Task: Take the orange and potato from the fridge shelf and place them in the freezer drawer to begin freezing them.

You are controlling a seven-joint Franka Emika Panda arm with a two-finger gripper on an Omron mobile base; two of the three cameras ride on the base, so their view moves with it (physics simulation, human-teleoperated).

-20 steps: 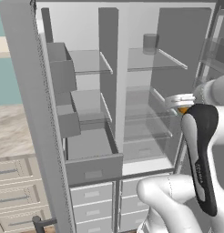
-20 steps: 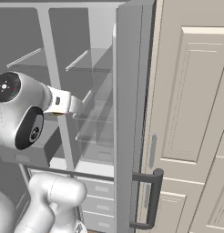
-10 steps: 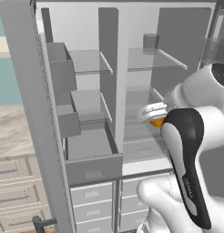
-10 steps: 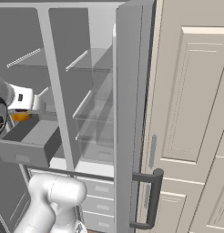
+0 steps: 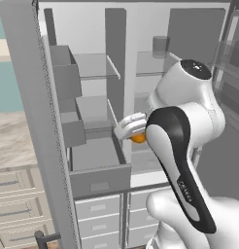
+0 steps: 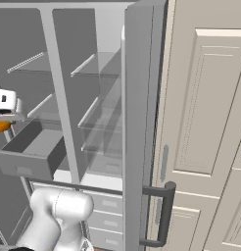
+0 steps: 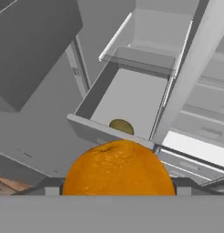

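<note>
The freezer drawer (image 5: 99, 170) stands pulled out, below and just to the left of the gripper (image 5: 136, 135) in the left base view; from the hand view its open grey tray (image 7: 123, 102) lies ahead of and beneath the fingertips, with its near front edge close under the held fruit. There is one such drawer, with a small lighter recess on its flat front panel.

The arm rises from the lower right of the left base view, its dark forearm bending up to a white wrist that turns left toward the fridge interior, the hand reaching level over the drawer's right edge. In the right base view the hand (image 6: 4, 105) shows at the far left edge, above the drawer (image 6: 29, 159).

The orange (image 7: 118, 168) sits pinched between the gripper's fingers, pressed on either side by the dark pads; in the left base view it (image 5: 138, 138) peeks out beneath the white hand, and in the right base view a sliver of it (image 6: 2, 127) shows under the hand. There is one orange.

The potato (image 7: 121, 126) lies inside the drawer, on its floor near the front wall, just beyond and below the orange in the hand view. There is one potato.
</note>
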